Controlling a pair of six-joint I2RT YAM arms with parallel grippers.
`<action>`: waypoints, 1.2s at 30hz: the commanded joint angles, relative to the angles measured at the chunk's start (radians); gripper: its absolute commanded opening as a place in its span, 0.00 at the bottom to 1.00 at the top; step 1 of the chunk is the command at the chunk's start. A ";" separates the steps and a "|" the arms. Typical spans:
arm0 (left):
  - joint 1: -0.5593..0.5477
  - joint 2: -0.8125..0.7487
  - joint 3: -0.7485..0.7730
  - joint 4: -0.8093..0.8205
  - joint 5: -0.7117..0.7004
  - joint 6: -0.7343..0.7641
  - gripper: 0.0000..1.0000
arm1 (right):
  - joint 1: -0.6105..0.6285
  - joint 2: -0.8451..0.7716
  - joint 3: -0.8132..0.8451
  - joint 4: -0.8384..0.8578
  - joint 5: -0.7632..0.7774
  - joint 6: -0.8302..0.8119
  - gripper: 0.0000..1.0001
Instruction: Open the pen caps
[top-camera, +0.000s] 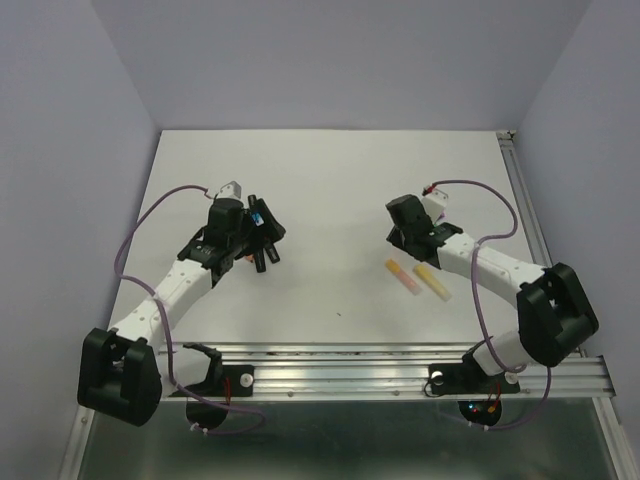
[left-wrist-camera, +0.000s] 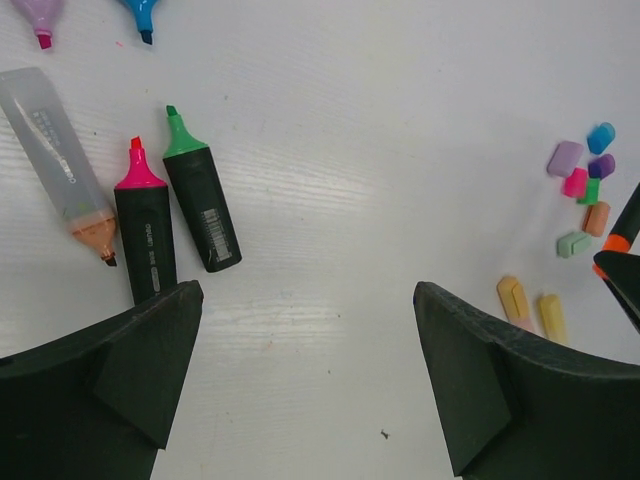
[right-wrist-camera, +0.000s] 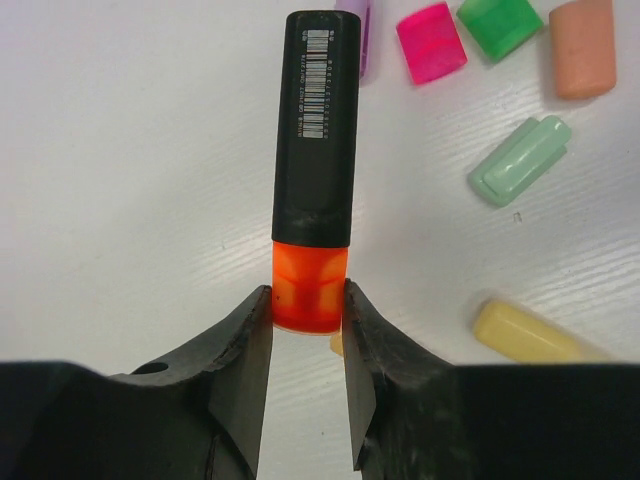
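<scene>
Orange cap (right-wrist-camera: 310, 292) clamped in right gripper (right-wrist-camera: 306, 296), black barrel (right-wrist-camera: 315, 130) pointing straight away from jaws; left gripper (left-wrist-camera: 308, 292) gaping, well apart.

table (top-camera: 330, 180): white | peach highlighter (top-camera: 402, 275), yellow highlighter (top-camera: 432, 283): side by side, near right arm (top-camera: 500, 268)

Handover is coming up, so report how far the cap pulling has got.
Done: the pink highlighter and green highlighter lie with bare tips, and loose caps sit in a cluster. In hand: the right gripper is shut on the orange cap of a black highlighter, and the cap is not yet off. Left: pulling that cap off. The left gripper is open and empty.
</scene>
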 joint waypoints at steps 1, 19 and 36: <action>-0.007 -0.064 -0.013 0.033 0.049 0.004 0.99 | 0.009 -0.102 -0.014 0.039 0.008 -0.050 0.21; -0.064 -0.161 -0.102 0.277 0.325 -0.068 0.99 | 0.072 -0.522 -0.367 0.564 -0.985 -0.451 0.16; -0.226 -0.138 -0.065 0.346 0.271 -0.133 0.99 | 0.173 -0.427 -0.301 0.610 -0.822 -0.380 0.14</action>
